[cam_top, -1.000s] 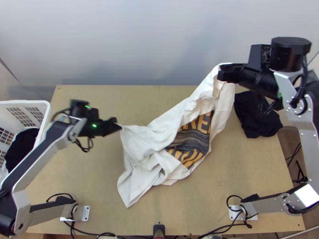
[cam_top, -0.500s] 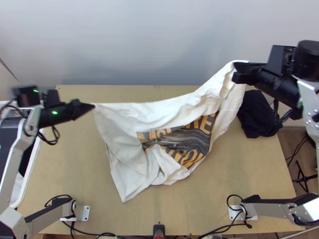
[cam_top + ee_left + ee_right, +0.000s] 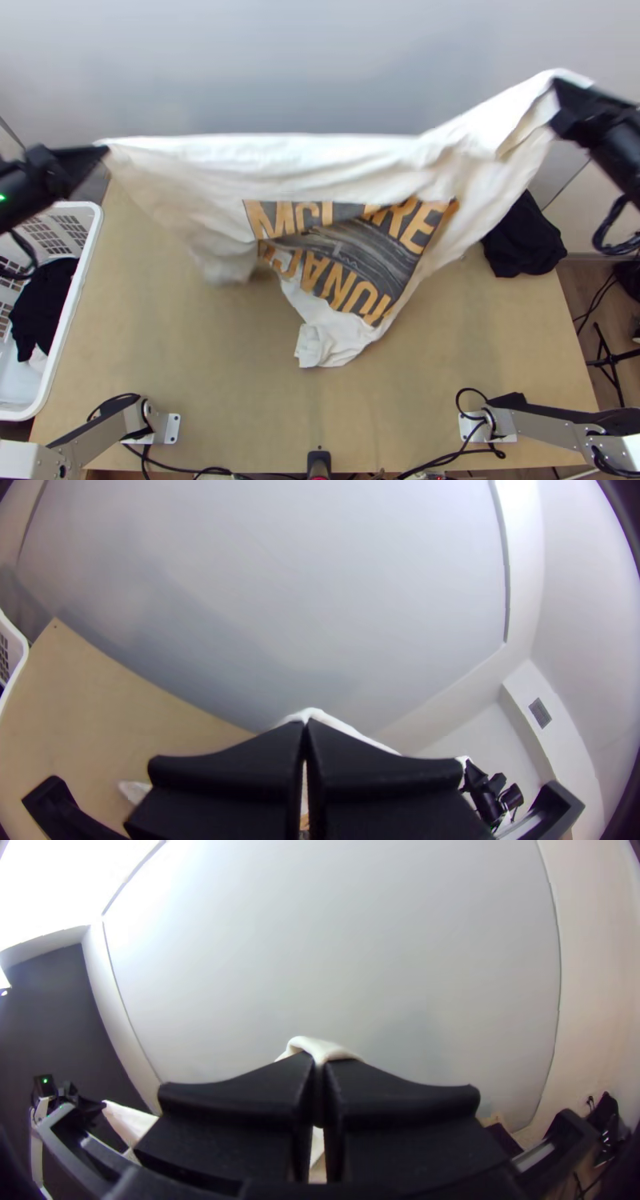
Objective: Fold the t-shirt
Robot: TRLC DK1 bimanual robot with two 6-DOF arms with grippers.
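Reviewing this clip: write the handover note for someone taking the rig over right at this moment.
Left gripper: shut on one top corner of the t-shirt.
Right gripper: shut on the other top end, held somewhat higher.
T-shirt: white with a dark and orange print, slung between the grippers above the table, its lower part bunched; whether that touches the table I can't tell.
Done: both ends gripped, top edge drawn out. No neat fold made.
Left: probably lay it down, smooth the bunched part, then fold.
Nearby: black cloth on the table, white basket beside it.
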